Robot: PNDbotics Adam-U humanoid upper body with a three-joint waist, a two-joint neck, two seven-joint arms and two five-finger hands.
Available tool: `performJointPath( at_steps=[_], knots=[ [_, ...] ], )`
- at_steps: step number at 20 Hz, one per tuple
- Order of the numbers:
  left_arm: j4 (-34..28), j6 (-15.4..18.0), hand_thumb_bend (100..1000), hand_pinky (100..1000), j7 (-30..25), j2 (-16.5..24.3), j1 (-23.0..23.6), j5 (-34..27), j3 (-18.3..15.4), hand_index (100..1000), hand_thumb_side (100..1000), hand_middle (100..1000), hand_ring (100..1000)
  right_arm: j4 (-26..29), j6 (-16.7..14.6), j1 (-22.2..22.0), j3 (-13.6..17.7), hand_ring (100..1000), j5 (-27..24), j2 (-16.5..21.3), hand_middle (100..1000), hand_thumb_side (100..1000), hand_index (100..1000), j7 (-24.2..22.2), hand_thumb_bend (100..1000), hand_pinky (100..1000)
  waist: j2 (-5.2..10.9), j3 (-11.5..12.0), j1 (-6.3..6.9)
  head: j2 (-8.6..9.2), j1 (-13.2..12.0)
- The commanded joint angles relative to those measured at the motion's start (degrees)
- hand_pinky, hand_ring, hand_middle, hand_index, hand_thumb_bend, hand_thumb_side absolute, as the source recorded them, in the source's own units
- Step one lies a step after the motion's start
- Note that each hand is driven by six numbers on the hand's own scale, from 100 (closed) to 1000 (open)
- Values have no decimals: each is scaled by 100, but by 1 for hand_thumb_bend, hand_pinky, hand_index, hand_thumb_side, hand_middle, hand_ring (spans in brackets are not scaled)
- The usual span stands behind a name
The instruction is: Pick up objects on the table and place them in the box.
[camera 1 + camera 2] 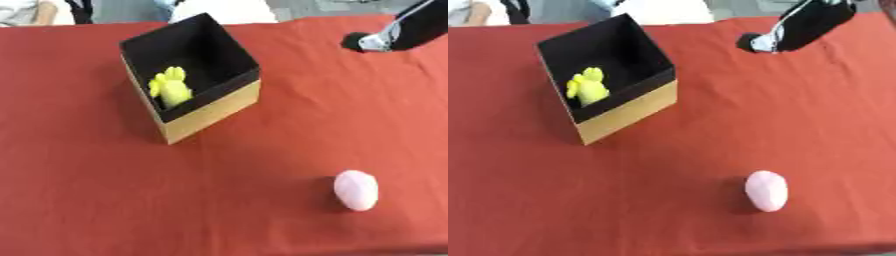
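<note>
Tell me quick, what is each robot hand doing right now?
Left robot hand: not in view.
Right robot hand: up at the far right, holding nothing visible; fingers cannot be told.

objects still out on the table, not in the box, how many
1: a pink egg-shaped object on the red cloth near the front right. The yellow toy is already inside the box; its walls could hide more.
</note>
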State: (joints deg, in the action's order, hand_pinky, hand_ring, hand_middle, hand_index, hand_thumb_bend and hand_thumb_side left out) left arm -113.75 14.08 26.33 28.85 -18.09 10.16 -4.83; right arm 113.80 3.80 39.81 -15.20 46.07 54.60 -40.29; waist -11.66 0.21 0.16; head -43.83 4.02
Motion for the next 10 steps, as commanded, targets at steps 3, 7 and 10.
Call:
performJointPath(
  at_steps=[3,7,10],
  knots=[
    [-84,-10,100,546,35,223,14,47,-80,817,323,676,808,79,58,-606,42,871,-486,521,804,589,899,525,440,844,135,-79,-15,-29,-70],
    [-84,-19,100,546,32,240,51,60,-77,817,319,675,808,79,70,-1047,-70,870,-604,624,804,604,896,888,443,845,183,-140,-9,-29,-120],
    [-84,-26,100,546,36,255,82,68,-82,817,318,675,808,79,75,-1285,-155,868,-640,663,802,611,894,1077,438,842,204,-172,-5,-29,-149]
  ],
)
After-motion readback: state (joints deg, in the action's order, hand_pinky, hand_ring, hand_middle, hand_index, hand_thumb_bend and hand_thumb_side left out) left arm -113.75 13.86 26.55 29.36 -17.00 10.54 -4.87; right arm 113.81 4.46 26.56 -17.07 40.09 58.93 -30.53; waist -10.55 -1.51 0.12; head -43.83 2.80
